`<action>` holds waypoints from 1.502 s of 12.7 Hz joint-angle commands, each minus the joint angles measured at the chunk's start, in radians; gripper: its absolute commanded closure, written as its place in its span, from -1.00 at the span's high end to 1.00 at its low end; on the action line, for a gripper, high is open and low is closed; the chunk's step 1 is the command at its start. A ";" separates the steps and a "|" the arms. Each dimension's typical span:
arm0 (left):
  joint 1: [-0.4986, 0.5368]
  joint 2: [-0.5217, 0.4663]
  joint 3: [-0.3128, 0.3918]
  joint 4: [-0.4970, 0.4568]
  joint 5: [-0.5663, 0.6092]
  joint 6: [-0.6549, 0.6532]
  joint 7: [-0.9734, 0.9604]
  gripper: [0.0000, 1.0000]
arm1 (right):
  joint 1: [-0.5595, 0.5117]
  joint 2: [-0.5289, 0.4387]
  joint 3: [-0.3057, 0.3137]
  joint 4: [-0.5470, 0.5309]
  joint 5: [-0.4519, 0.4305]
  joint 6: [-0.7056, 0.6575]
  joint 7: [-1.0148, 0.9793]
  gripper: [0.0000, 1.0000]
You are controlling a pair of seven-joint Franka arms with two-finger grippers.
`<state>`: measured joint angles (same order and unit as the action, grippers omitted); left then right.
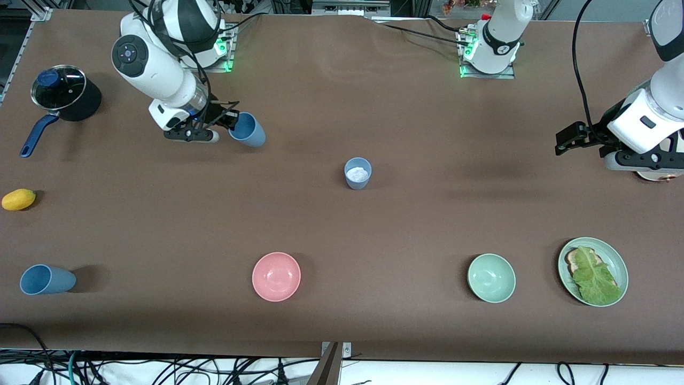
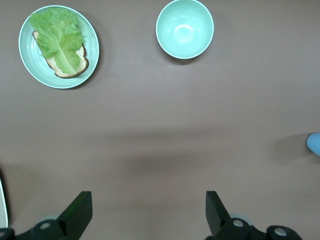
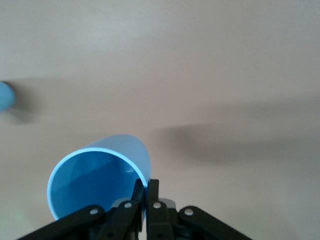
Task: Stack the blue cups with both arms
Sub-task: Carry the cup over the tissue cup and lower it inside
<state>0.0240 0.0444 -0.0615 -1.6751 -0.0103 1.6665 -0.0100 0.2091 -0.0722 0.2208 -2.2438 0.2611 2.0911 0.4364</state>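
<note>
The right gripper was clamped on the rim of a light blue cup (tilted, lifted above the table). A grey-blue cup stood upright well apart from it. The left gripper waited with fingers apart, over bare table.

Even overhead light on my surface — soft shadows, green glow at my bases, right wrist view washed-out.
</note>
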 commanded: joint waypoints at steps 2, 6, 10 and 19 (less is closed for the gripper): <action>0.001 -0.003 0.005 0.012 -0.017 -0.031 0.021 1.00 | 0.091 0.227 0.037 0.358 -0.005 -0.156 0.299 -1.00; 0.001 -0.001 0.005 0.014 -0.017 -0.031 0.021 1.00 | 0.249 0.372 0.037 0.586 -0.098 -0.174 0.609 -1.00; 0.001 -0.003 0.005 0.012 -0.017 -0.031 0.021 1.00 | 0.367 0.584 0.035 0.860 -0.213 -0.227 0.826 -1.00; 0.010 -0.003 0.006 0.012 -0.017 -0.041 0.024 1.00 | 0.412 0.643 0.028 0.883 -0.255 -0.204 0.861 -1.00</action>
<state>0.0271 0.0444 -0.0556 -1.6740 -0.0103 1.6443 -0.0100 0.6126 0.5558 0.2569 -1.4047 0.0277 1.9041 1.2827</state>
